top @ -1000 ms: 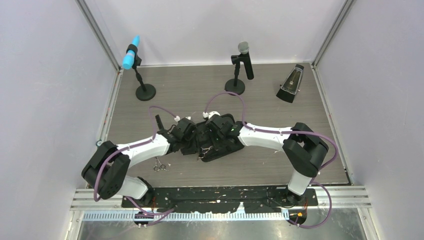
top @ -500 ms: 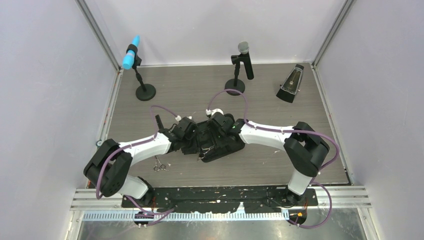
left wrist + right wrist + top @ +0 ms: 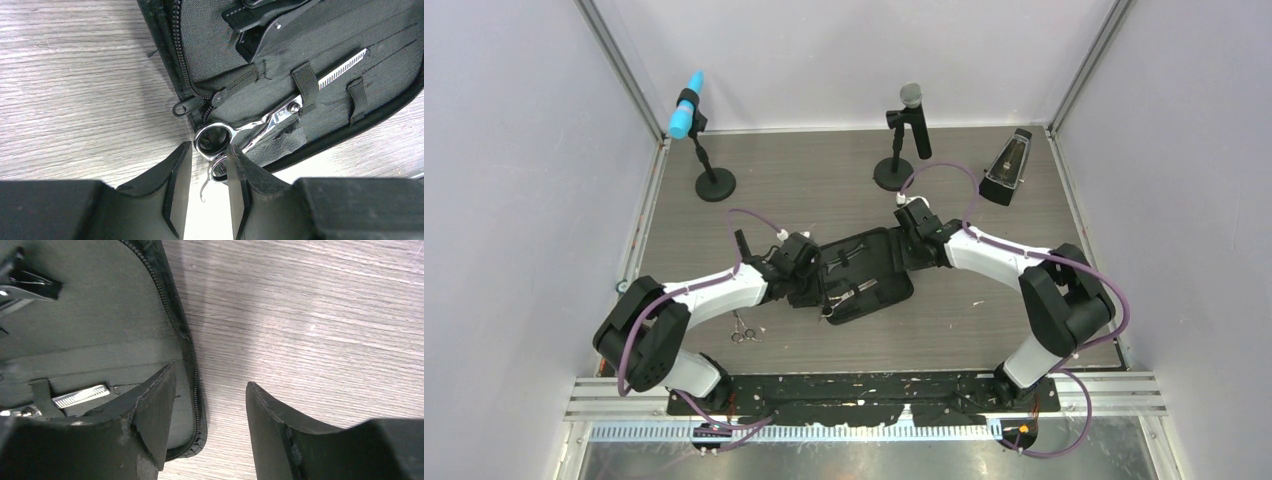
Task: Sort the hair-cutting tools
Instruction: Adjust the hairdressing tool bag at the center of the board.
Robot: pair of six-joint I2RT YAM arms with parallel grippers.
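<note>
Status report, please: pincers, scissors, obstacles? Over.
Left pincer slightly open, tips at handle rings of scissors strapped in case, no grip seen. Right pincer open, empty, astride case rim. No obstacle seen.

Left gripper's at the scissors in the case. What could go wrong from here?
The scissors sit under an elastic loop in the case; pulling with the left gripper could drag the case along.
The zip pull beside the handle ring could snag.
The open right gripper straddles the case's rim and might shove it.
</note>
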